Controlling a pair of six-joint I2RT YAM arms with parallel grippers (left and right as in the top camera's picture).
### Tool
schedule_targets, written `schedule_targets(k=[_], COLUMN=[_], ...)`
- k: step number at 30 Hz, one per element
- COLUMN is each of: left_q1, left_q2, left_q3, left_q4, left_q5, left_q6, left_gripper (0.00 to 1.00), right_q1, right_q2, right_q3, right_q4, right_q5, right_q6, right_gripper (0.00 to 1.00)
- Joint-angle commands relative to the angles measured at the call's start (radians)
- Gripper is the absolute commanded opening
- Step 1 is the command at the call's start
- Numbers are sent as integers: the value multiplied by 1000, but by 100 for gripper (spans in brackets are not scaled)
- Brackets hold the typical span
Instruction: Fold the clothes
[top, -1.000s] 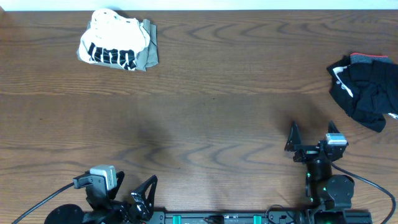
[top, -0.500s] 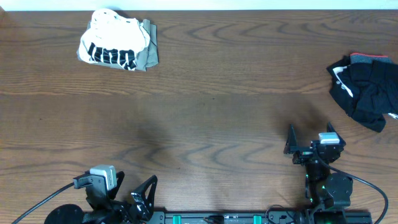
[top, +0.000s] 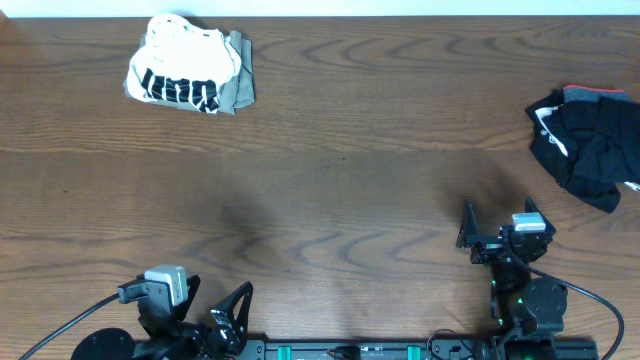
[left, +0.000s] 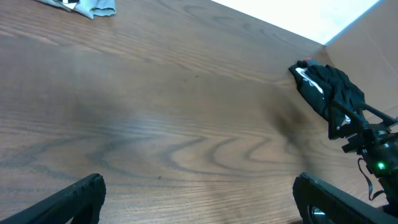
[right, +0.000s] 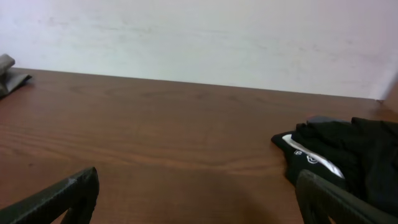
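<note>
Both grippers empty, fingers spread wide, nothing between them. Left gripper (left: 199, 182) sat high at the 7 o'clock edge of the table (top: 330, 180). Right gripper (top: 500, 208) sat near the 5 o'clock edge, pointing toward 12.

Clothes were in two places:
- White shirt (top: 185, 75) with black stripes, compact, lying on a khaki piece (top: 240, 88) at the 11 o'clock corner. It looked folded, so I'd call that stack done.
- Black bundle (top: 590, 145) crumpled at the 3 o'clock edge, unfolded. Probably the next item.

Key geometry: the bundle lay at about 2 o'clock from the right gripper, near but not touching, with bare wood between. The right arm was clearly nearer; the left was well apart, most of the table away. In the right wrist view the bundle sat off to the right of the finger gap, not centred, so the wrist would need to swing toward 2 o'clock before any reach.

The bundle's long axis ran roughly 10 to 4 o'clock, though that's loose for a crumpled heap. No clean hem or corner was visible, so I couldn't tell the garment type. White trim showed on the 9 o'clock side, the edge nearest the right gripper and a plausible first pinch point. My guess is a drag to table centre for spreading.

The shirt stack lay at about 12 o'clock from the left gripper, well apart.
</note>
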Motion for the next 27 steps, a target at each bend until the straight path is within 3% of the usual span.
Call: schedule_targets(k=[1, 23, 27], left_q1=[-4, -4, -2], left_q2=[-4, -4, -6], left_q3=[1, 1, -23], left_q4=[2, 11, 134], left_q5=[-7, -42, -26], left_q6=[16, 21, 24], left_gripper=[98, 98, 98], right_q1=[-8, -8, -8], right_q2=[-7, -7, -7], right_q3=[-2, -2, -2], right_q4=[-5, -5, -5], right_q5=[-11, -11, -11], right_q6=[15, 15, 15], right_gripper=[99, 99, 99])
